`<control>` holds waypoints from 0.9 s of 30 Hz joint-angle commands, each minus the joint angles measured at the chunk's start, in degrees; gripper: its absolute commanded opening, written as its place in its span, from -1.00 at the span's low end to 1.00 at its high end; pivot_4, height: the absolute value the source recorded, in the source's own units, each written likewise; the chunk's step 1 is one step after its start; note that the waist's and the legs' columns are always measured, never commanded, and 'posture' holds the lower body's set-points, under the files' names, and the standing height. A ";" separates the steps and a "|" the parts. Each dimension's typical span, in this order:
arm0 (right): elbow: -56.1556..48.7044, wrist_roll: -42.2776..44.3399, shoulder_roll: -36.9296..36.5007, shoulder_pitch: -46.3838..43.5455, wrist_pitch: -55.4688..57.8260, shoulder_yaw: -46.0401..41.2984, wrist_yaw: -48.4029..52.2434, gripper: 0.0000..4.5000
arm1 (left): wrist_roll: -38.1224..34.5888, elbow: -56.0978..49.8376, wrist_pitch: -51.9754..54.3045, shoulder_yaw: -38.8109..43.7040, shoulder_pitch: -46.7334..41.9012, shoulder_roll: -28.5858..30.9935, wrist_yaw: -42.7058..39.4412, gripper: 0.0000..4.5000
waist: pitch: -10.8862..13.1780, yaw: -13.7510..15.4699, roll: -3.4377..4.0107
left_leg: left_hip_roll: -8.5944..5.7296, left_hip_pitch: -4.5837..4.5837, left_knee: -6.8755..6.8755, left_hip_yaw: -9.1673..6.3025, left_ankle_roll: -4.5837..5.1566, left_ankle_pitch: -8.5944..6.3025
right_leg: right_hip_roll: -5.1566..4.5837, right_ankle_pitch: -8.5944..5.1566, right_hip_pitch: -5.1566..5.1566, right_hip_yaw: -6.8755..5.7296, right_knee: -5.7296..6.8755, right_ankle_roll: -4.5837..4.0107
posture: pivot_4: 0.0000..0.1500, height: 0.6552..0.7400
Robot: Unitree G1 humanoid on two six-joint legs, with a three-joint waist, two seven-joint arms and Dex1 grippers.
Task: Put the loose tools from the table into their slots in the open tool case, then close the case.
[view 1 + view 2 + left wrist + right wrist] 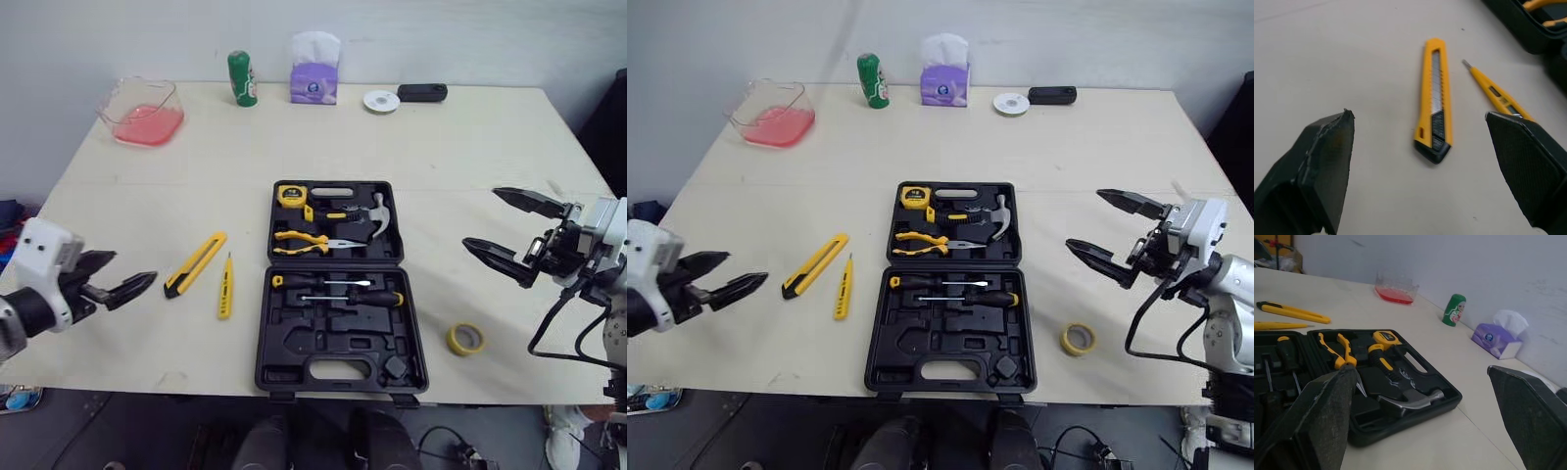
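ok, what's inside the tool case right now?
In the tool case, the far half holds a tape measure, hammer and pliers. The near half holds two screwdrivers; the other slots are empty. Anything beneath the tools is covered.

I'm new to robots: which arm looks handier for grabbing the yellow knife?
Probably left: the left pincer, open, is near the utility knife, left of the tool case; the right pincer is across the case.

On the bench (470, 147), the open case (290, 338) lies at the middle, the knife (195, 263) and tester (225, 286) side by side to its left, the tape (454, 340) to its right, and the bowl (147, 93), can (242, 78) and tissues (313, 73) along the far edge.
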 commanded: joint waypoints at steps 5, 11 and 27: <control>-2.58 1.79 0.37 -0.91 -1.33 0.92 5.02 0.97 | -4.23 -15.87 19.10 -5.09 -6.23 -5.96 14.44 1.00 | 0.00 0.27 -0.03 | -0.01 0.01 0.02 0.01 0.02 0.02 | 0.06 0.00 0.04 0.03 -0.01 0.01 | 1.00 1.00; -1.83 1.64 0.63 -0.84 -1.72 1.71 8.70 0.97 | 0.12 -22.93 30.33 -11.77 -12.42 -18.87 27.81 1.00 | -0.02 1.15 -0.10 | 0.01 0.03 0.11 0.02 -0.08 0.11 | 0.57 0.01 0.06 0.23 0.09 0.01 | 1.00 1.00; -0.52 1.88 1.35 -1.44 -2.51 2.77 12.90 0.97 | 15.07 -21.01 35.08 -22.60 -17.67 -34.37 37.46 1.00 | -0.04 1.29 -0.16 | 0.13 0.07 0.13 0.15 -0.13 0.12 | 0.80 0.03 0.04 0.47 0.06 0.00 | 1.00 1.00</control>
